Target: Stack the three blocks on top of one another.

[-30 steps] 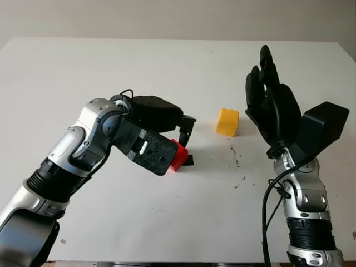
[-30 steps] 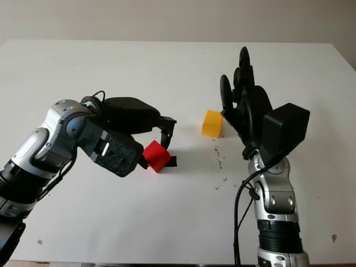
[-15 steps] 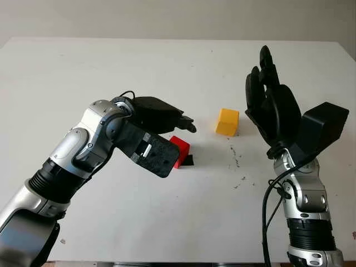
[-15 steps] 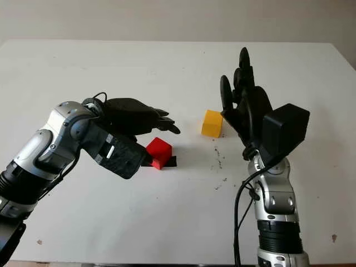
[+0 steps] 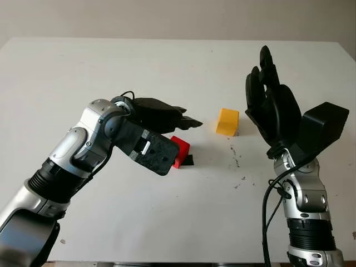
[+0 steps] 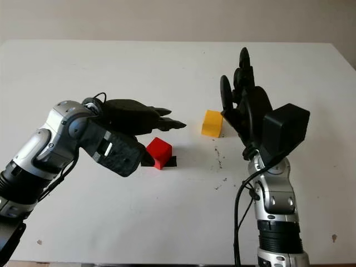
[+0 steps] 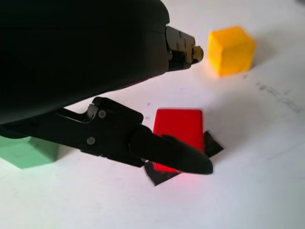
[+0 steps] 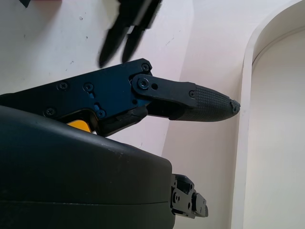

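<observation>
Left hand [image 5: 167, 118] open, holding nothing, poised above and just behind the red block [image 5: 179, 151], fingers reaching out toward the middle of the surface [image 5: 167, 61]. In the left wrist view one finger [image 7: 171, 152] crosses in front of the red block without visibly touching it.

Red block sits on the surface, on a small scrap of black material [image 5: 188, 161] that sticks out from under it. Nothing on top of it.

Green block [image 7: 26, 150] is on the surface beside the red block, apart from it, close under the left hand's shell; seen in the left wrist view.

Yellow block [image 5: 227, 122] stands by itself on the surface, well apart from the red block, just beside the right hand [image 5: 270, 105].

Right hand open, raised upright on the right side of the surface, fingers pointing up, holding nothing. Idle.

Some dark specks [image 5: 236, 158] on the surface in front of the yellow block.

Progress, as judged: no block rests on another. All three are separate and at surface level, so no stacking is in place yet. Left to do: pick a base, put a second block on it, then the third. The left hand is nearest to the red and green blocks, but it has let go of the red block, so drawing back looks like the likely next step.
</observation>
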`<action>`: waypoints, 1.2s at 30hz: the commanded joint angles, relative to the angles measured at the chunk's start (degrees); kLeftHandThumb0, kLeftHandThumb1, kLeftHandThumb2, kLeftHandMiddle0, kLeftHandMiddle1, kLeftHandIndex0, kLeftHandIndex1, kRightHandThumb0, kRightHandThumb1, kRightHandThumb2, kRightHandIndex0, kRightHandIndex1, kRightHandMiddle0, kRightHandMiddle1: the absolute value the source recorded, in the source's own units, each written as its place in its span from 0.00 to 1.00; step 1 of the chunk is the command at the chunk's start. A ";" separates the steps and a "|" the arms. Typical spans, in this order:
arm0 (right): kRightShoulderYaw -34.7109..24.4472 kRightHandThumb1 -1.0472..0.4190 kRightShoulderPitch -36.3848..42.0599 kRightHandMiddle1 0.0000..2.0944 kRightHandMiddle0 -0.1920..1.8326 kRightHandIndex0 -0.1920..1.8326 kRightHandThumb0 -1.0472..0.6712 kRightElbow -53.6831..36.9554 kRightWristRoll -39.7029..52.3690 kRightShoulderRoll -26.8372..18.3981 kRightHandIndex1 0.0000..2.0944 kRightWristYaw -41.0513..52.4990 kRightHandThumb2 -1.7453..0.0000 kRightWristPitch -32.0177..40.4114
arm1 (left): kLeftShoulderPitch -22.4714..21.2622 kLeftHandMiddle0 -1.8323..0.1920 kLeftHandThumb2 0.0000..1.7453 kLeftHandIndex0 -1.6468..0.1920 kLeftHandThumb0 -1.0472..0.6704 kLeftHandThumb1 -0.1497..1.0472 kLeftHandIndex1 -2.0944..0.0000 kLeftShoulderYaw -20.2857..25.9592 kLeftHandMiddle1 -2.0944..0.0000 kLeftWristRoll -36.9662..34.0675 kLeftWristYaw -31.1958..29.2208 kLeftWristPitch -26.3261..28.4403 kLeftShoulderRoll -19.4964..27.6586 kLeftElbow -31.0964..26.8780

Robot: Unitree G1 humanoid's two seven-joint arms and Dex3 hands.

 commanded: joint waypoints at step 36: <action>-1.08 0.00 -12.87 0.01 0.01 0.01 0.16 15.56 -4.19 -15.87 0.01 13.71 0.73 -9.23 | 24.59 1.00 0.37 1.00 0.18 1.00 1.00 40.91 1.00 -42.37 40.09 8.62 -14.41 -3.93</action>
